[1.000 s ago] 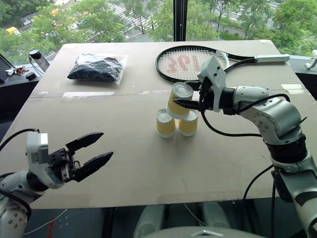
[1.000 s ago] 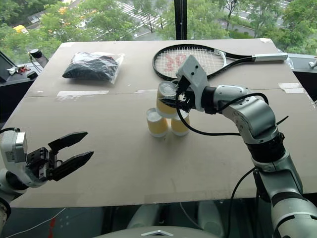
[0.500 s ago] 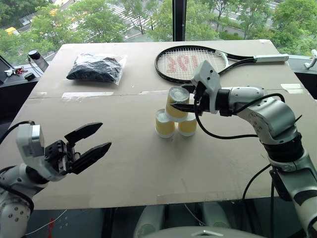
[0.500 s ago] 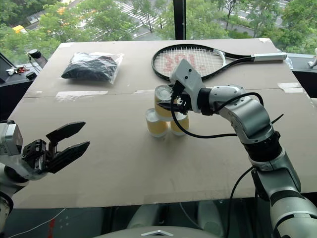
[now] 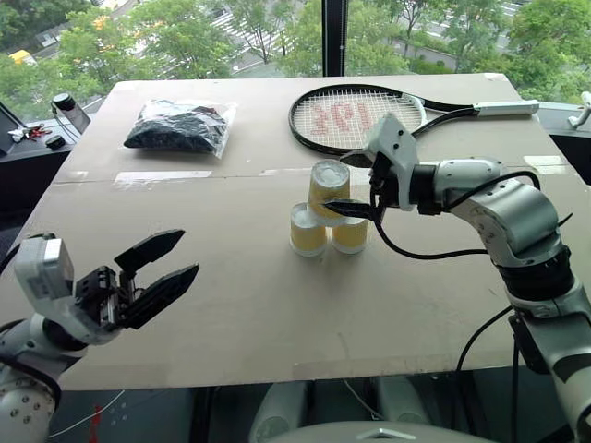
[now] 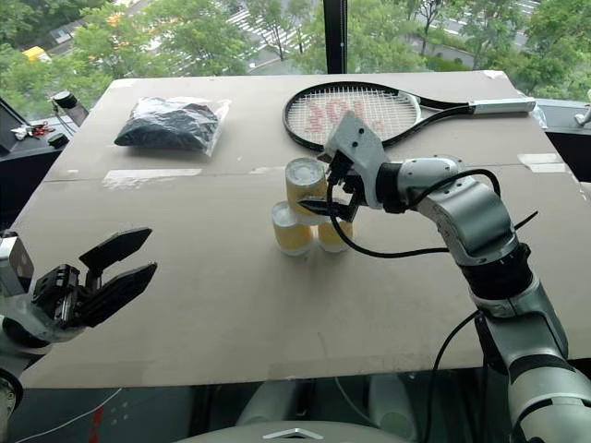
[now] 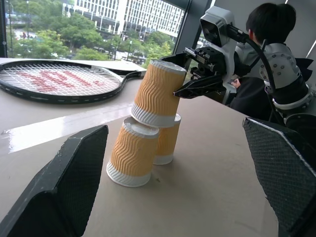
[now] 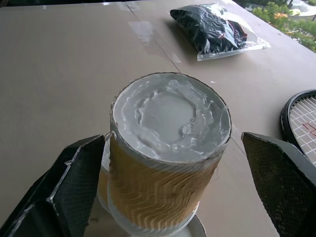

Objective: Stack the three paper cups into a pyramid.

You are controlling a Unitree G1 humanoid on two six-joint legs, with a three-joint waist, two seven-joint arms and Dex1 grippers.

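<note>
Yellow cups (image 5: 328, 212) are stacked on the desk (image 5: 240, 277). The right gripper (image 5: 355, 185) is spread wide around the tilted top cup (image 7: 159, 94); the left gripper (image 5: 162, 268) is spread too.

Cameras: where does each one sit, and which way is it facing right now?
Head stereo pair: looks forward and down over the brown table; both arms show, left gripper open, right gripper open around the top yellow ribbed paper cup.
Left wrist: looks across the table at the three-cup stack, black tennis racket and a seated person; own fingers frame it.
Right wrist: looks down on the top cup's white base.
Shared: the cup stack.
</note>
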